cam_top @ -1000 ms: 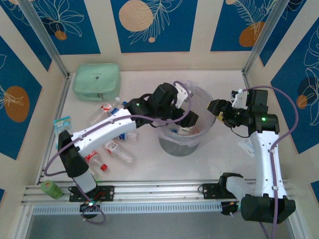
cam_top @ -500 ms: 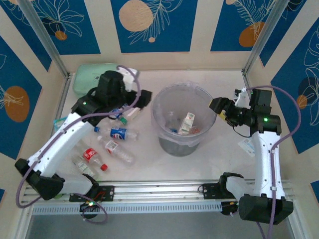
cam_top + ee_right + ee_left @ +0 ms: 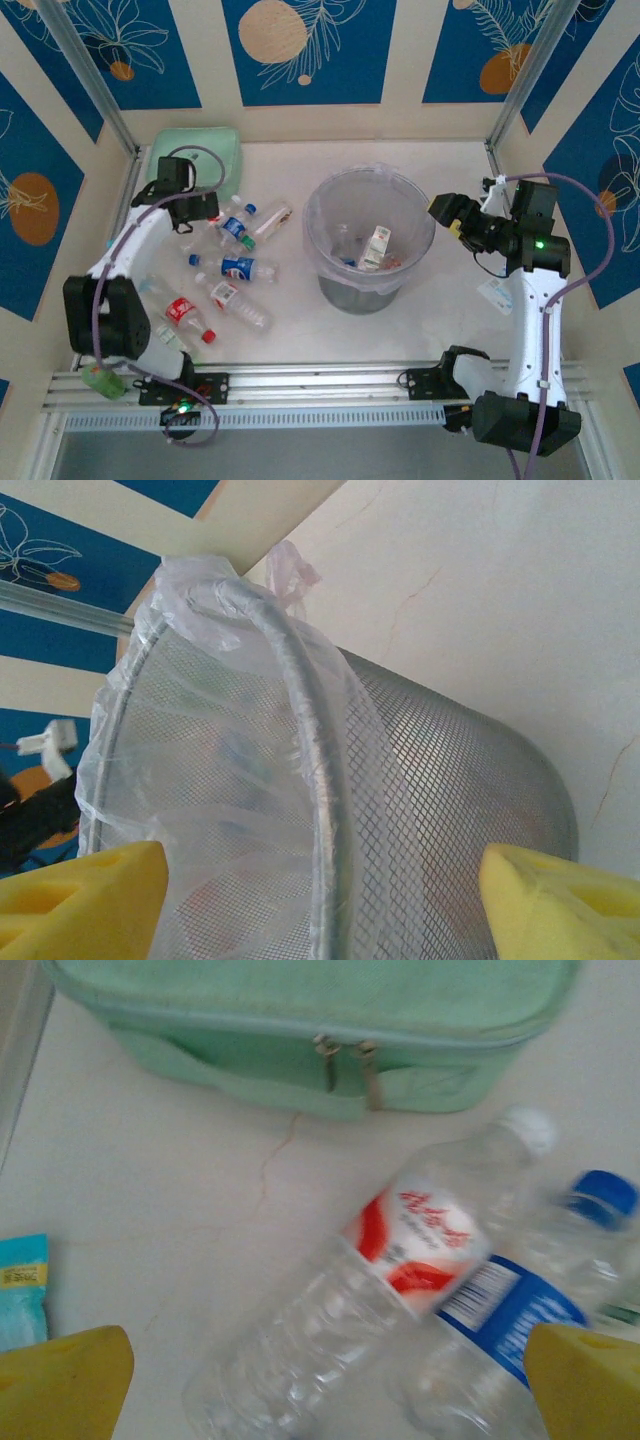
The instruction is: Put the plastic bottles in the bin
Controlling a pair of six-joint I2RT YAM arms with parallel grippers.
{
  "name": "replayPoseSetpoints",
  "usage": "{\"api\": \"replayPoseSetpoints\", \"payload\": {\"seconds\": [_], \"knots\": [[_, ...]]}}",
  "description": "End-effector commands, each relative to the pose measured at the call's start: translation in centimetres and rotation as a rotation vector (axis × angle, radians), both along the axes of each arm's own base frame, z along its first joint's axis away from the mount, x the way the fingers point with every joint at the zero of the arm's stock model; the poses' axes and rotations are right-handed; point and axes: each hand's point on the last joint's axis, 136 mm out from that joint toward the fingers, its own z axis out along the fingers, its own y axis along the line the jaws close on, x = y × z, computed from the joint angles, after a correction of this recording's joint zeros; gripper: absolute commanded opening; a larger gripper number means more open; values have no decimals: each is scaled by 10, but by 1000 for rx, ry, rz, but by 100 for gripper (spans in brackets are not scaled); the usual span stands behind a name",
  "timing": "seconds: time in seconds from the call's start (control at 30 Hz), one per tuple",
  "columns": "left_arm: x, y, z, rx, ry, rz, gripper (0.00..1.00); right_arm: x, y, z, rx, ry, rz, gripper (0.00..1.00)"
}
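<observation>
Several plastic bottles lie on the table's left: a blue-label one [image 3: 237, 226], another blue-label one [image 3: 237, 268], two with red labels [image 3: 238, 304] [image 3: 186, 314]. My left gripper [image 3: 197, 213] hovers open above a red-label bottle [image 3: 400, 1260] with a white cap, its yellow pads [image 3: 62, 1380] wide on either side; a blue-label, blue-cap bottle [image 3: 525, 1295] lies against it. The bin [image 3: 369, 190], a lined grey bucket, holds a white carton and a few smaller things. My right gripper [image 3: 447, 214] stays open beside the bin's right rim [image 3: 305, 750], holding nothing.
The mint-green zip pouch [image 3: 203, 152] [image 3: 300, 1020] lies just behind the left gripper. A light-blue packet [image 3: 20, 1285] sits left of the bottles. A stubby green cylinder [image 3: 100, 380] stands on the near rail at left. A white packet [image 3: 495, 293] lies by the right arm.
My left arm has swung out of the bin and back to the far left, now low over the bottles by the pouch. The right gripper has hardly moved.
</observation>
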Motion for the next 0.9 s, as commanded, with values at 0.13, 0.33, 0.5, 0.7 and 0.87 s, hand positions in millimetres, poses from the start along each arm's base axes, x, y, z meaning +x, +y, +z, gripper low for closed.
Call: {"api": "replayPoseSetpoints", "payload": {"seconds": [0.13,0.33,0.5,0.7,0.87], "knots": [[22,1,-38,3,117,-107,100,-10,0,-5,3,7,16,82],[22,-9,-62,-31,202,-163,100,-8,-2,-5,5,11,9,82],[14,-18,-68,-76,246,-202,100,-4,-3,-5,13,10,3,81],[1,-32,-77,-153,306,-239,100,-4,-3,-7,11,12,-1,81],[-6,-38,-80,-184,314,-237,99,-1,-3,-5,18,9,1,81]]}}
